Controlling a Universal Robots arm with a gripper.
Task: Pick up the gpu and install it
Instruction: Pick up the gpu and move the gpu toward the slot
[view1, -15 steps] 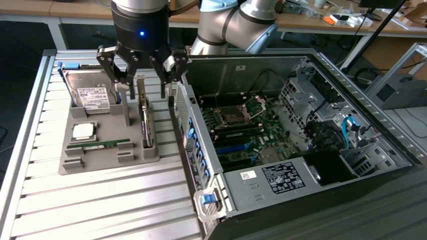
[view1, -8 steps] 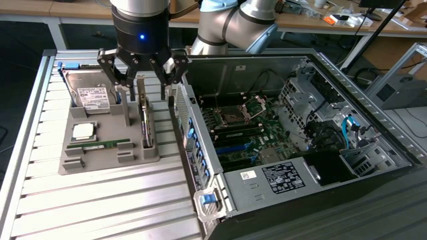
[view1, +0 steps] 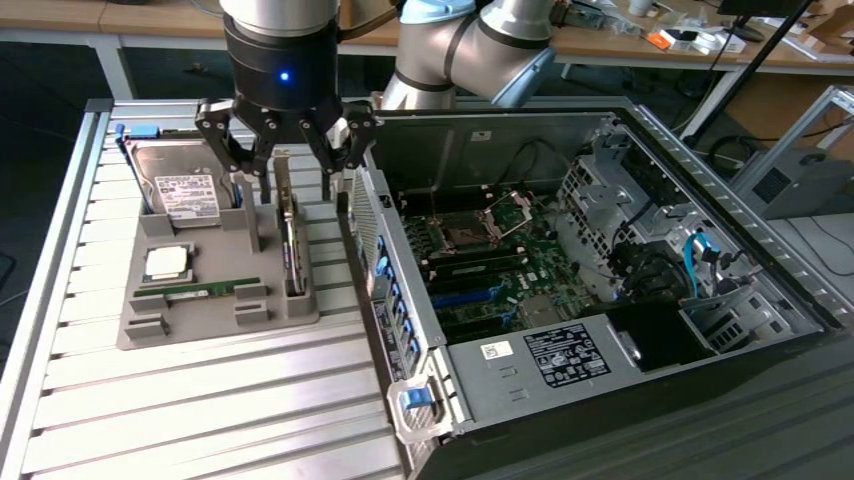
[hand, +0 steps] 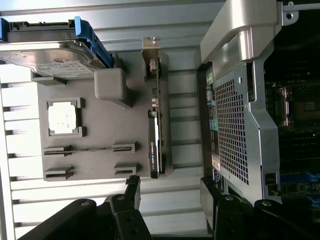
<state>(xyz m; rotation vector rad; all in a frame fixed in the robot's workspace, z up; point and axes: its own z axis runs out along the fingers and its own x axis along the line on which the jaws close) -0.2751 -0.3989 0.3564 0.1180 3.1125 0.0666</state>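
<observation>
Slatted metal table (view1: 187, 410), grey tray (view1: 214, 315) at left-centre of exterior view | gpu (view1: 291, 240) stands on edge in the tray slot nearest the open computer case (view1: 534, 360), below and between the fingers (view1: 230, 148), apart from them | thin dark board, silver bracket at one end | gripper (view1: 283, 150) spread wide, empty, touching nothing

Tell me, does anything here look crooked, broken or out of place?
Nothing stands out. The gpu stands on edge in its slot of the grey tray, the hard drive sits in its holder, and the open gripper hangs above it.
</observation>
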